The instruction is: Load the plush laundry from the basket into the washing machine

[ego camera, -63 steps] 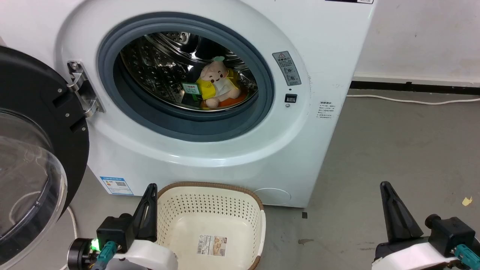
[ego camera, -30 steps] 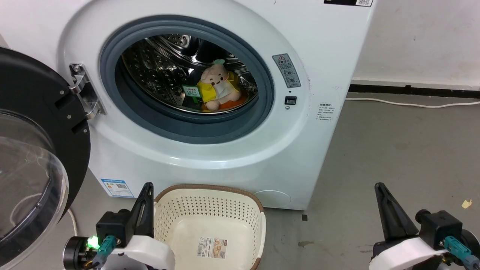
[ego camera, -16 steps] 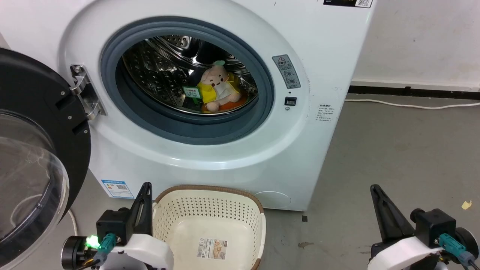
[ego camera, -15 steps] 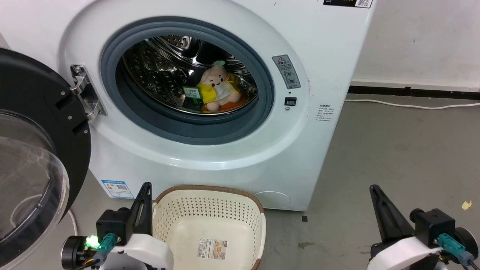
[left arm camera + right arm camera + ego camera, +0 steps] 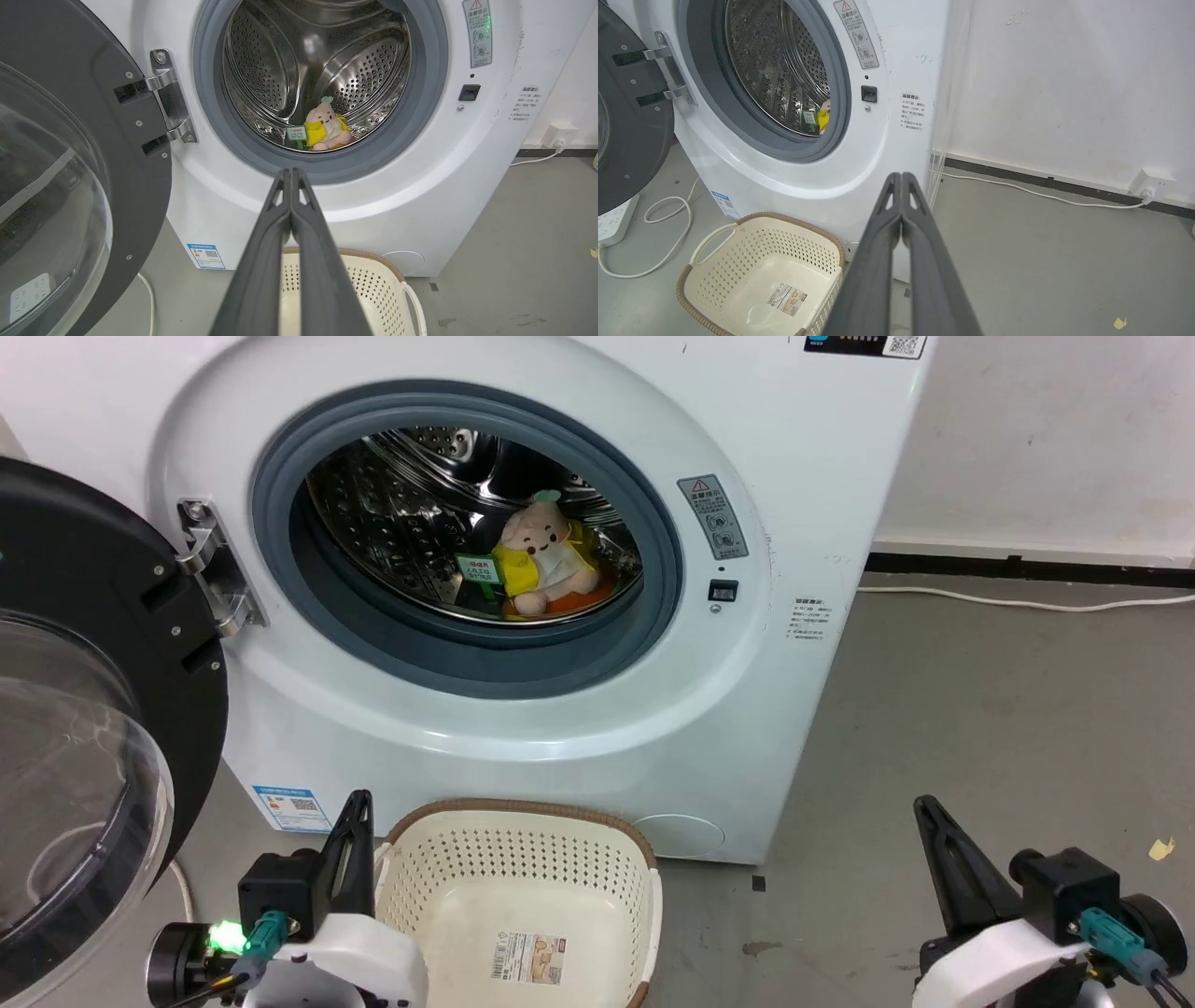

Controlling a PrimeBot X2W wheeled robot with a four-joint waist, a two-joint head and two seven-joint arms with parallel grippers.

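Clear plastic, domed and ringed by a broad black rim, makes up the round door (image 5: 84, 728), swung open to the left of the left tool (image 5: 292, 173). A shiny metal hinge (image 5: 210, 565) ties it to the white washing machine (image 5: 822, 476). The left tool's two long dark fingers (image 5: 266, 261) are pressed flat together along their length, tapering to one point, with nothing between them.

Just to that tool's right sits the cream plastic basket (image 5: 523, 807). It is rounded-rectangular, its walls pierced with rows of small holes, with a brown woven-look rim and a printed label sticker (image 5: 528, 959) on its smooth floor.

Ahead of and above the left tool's tip, past a thick grey rubber gasket (image 5: 467, 663), the steel drum (image 5: 392, 523) gleams, its curved wall dotted with perforations. The plush toy (image 5: 541, 555) sits on the drum's bottom, well apart from both tools. It has a soft pale peach head topped by a green leaf, a yellow jacket, an orange base, and a green hang tag (image 5: 477, 568) sticking out on its left.

Farther right, over the matt grey floor (image 5: 980, 709), the right tool (image 5: 901, 176) is likewise closed tight on nothing, its fingers meeting in a narrow wedge. Beyond it a thin white cable (image 5: 1027, 604) trails along the foot of the white wall (image 5: 1046, 429).
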